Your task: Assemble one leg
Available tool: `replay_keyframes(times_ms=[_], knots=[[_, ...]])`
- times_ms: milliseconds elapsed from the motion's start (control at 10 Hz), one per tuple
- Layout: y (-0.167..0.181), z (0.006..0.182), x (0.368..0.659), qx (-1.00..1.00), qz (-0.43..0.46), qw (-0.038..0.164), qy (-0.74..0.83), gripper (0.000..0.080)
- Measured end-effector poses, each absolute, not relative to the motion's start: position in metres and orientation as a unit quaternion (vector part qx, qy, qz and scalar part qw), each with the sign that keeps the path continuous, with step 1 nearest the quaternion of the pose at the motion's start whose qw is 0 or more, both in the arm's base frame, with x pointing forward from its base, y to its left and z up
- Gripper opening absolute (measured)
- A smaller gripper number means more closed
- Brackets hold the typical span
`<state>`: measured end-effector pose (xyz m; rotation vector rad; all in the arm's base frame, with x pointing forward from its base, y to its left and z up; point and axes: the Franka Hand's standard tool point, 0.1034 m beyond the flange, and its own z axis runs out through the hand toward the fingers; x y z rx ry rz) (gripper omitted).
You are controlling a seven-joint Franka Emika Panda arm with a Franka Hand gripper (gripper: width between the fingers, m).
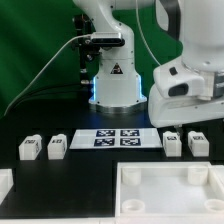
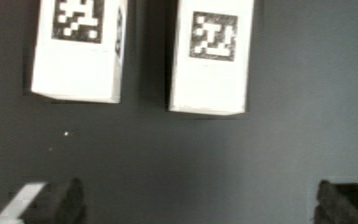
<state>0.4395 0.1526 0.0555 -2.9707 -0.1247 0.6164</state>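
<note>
Two legs lie side by side on the dark surface (image 1: 85, 180), at mid height on the exterior view's right: one leg (image 1: 172, 143) and a second leg (image 1: 198, 143), both below the hand (image 1: 186, 115). In the wrist view they are parallel with a narrow gap between them. Their long axes cross the line between the fingers (image 2: 43, 205), and the tag ends point away from the fingers. The hand is spread wide and holds nothing. The marker board (image 1: 122, 137) lies just beside the pair, two more legs are at the left, and a big tray (image 1: 160, 200) is at the lower right.

White tagged leg (image 1: 172, 144), lying just beside a twin leg (image 1: 199, 143), two more legs (image 1: 30, 148) well apart
</note>
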Motion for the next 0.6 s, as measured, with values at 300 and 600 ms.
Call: replay_keyframes(times_ms=[300, 600], knots=[[0.164, 0.054, 0.417, -0.932, 0.361, 0.041, -0.014, 0.0649], [0.168, 0.042, 0.420, -0.902, 0.428, 0.044, -0.021, 0.0649]])
